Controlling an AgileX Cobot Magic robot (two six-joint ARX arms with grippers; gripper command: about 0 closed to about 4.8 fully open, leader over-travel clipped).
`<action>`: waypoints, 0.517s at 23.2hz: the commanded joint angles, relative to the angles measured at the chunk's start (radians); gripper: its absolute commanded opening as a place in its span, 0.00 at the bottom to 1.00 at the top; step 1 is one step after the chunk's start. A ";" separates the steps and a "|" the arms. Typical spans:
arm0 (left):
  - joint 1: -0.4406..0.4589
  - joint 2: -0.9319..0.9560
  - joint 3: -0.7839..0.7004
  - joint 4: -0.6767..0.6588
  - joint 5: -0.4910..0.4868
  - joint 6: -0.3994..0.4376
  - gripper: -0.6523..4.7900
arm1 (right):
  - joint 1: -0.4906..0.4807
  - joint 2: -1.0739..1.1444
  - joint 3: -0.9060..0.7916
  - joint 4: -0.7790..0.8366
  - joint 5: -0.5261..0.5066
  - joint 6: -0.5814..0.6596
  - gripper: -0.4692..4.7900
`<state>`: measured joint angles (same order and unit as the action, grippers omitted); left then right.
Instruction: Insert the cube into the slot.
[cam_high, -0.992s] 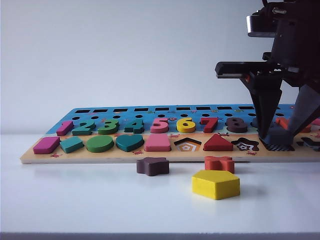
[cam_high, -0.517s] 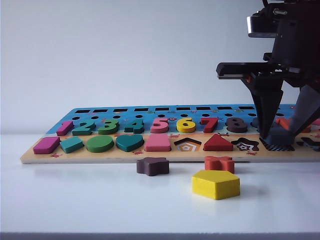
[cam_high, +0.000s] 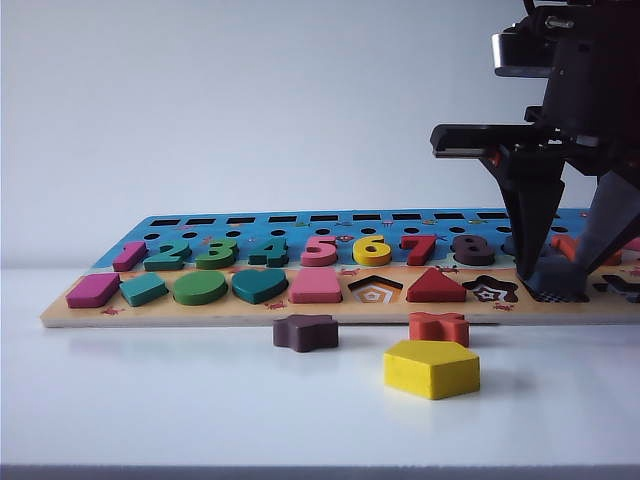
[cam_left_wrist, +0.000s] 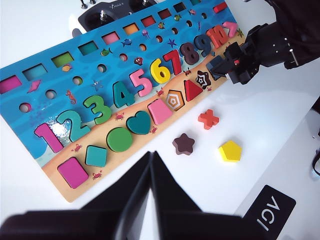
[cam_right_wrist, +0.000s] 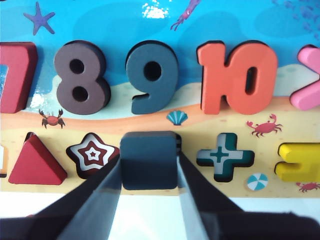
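Exterior view: right hand (cam_high: 550, 272) low over the far right of the wooden puzzle board (cam_high: 200, 312), fingers pointing down and clamped on the cube (cam_high: 556, 270), which sits at the slot (cam_high: 556, 295); checkerboard floor showing beneath its front edge, so apparently not fully seated. On the white tabletop (cam_high: 150, 400) in front of the board: dark-brown star block (cam_high: 305, 332), red cross block (cam_high: 439, 327), yellow pentagon block (cam_high: 431, 368).

Left wrist view: left hand (cam_left_wrist: 151, 165) raised above the tabletop near the board's front edge, well apart from the blocks, fingers pressed together and holding nothing.

Right wrist view: navy-grey cube pinched on both sides between the fingers (cam_right_wrist: 97, 192), half spread around it. Lying between the star-shaped recess (cam_right_wrist: 93, 154) and the cross recess (cam_right_wrist: 222, 157), just below the blue 9 (cam_right_wrist: 151, 80).
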<state>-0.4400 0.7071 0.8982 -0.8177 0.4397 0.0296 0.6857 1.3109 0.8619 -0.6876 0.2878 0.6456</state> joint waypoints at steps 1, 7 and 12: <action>0.001 0.000 -0.005 0.044 0.006 0.004 0.14 | 0.002 0.001 -0.010 0.006 0.002 -0.003 0.09; 0.001 0.007 -0.010 0.097 0.107 0.004 0.14 | 0.002 0.001 -0.018 0.011 0.002 0.000 0.09; 0.000 0.014 -0.011 0.114 0.159 0.005 0.14 | 0.002 0.001 -0.019 0.007 0.000 0.000 0.09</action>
<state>-0.4404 0.7185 0.8860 -0.7185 0.5797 0.0296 0.6861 1.3090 0.8482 -0.6735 0.2886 0.6456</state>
